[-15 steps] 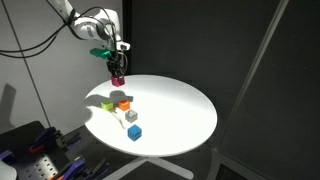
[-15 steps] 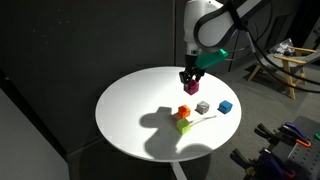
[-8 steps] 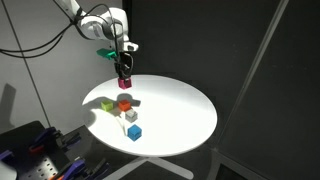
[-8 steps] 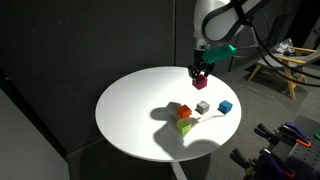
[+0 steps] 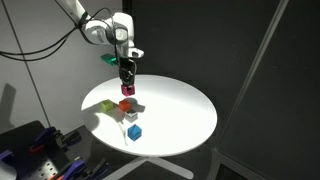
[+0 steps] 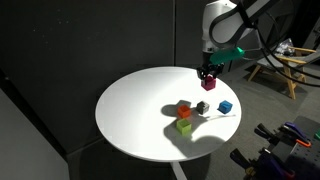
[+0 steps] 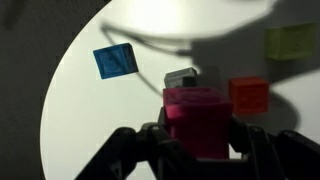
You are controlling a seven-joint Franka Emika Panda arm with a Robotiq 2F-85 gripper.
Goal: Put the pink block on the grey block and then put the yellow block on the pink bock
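The fingers (image 7: 150, 142) are closed against two opposite sides of the pink block (image 7: 197, 118) and hold it clear of the counter (image 6: 130, 110); the block sits square between them and the grip looks sound. In both exterior views the held block hangs above the grey block (image 6: 202, 108) and somewhat off to one side of it, with open air between the two. In the wrist view the grey block shows just past the far edge of the pink one and is partly covered by it, so I judge the alignment close but not yet exact. The grey block stands on the counter with nothing on top. The yellow block (image 6: 184, 126) rests on the counter near the grey block, apart from it and untouched. An orange block (image 6: 184, 108) stands just beside the grey block, and a blue block (image 6: 225, 106) stands on its opposite side; neither belongs to the task. Assessment: the pick of the pink block is done. Outstanding are centring it over the grey block, lowering and releasing it, then the whole of the yellow block's pick and placement on top. The task is under halfway.
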